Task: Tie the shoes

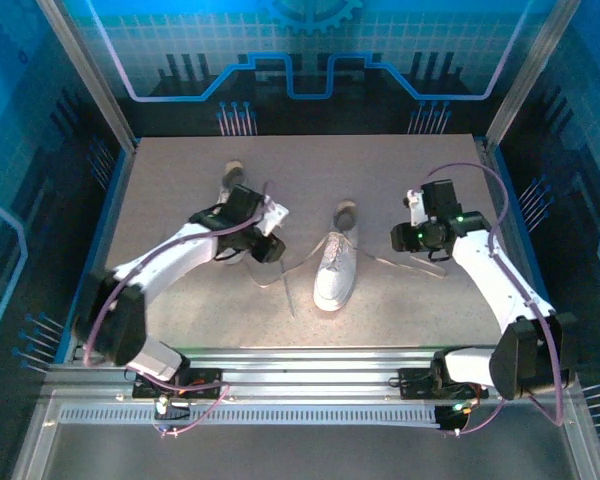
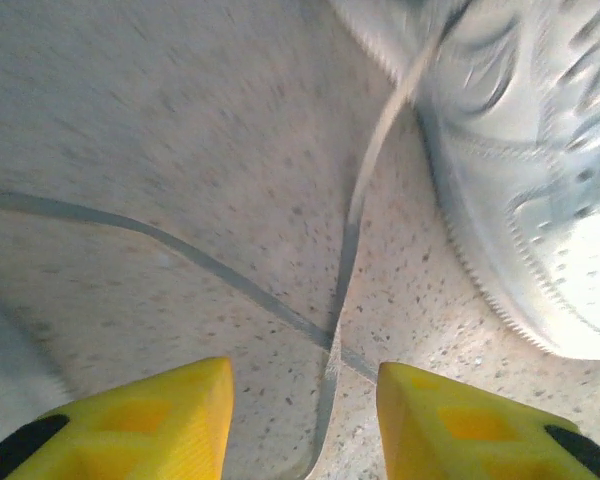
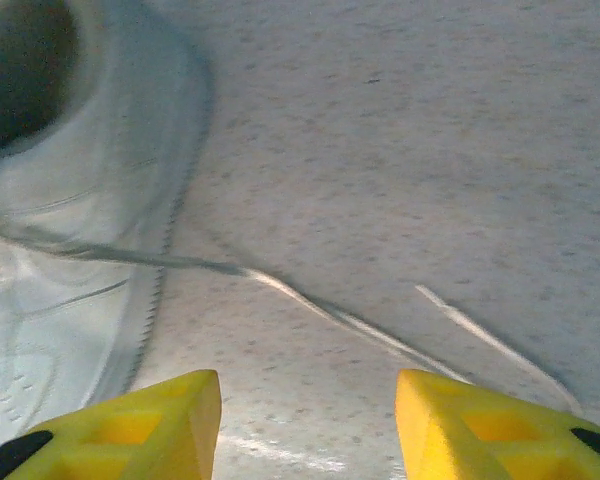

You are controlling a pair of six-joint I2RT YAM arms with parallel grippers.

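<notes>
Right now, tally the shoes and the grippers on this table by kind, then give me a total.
White sneakers: 2
Yellow-fingered grippers: 2, the left gripper and the right gripper, both open
Total: 4

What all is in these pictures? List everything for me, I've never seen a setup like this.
shoes: two, white, mid-table; one central, one partly under an arm.
laces: several strands, white, loose across the table.
table: one, speckled beige, beneath everything.
arms: two, white and black, reaching from the near edge.
left pincer: one, yellow fingers, open above a lace.
right pincer: one, yellow fingers, open beside a shoe.
</notes>
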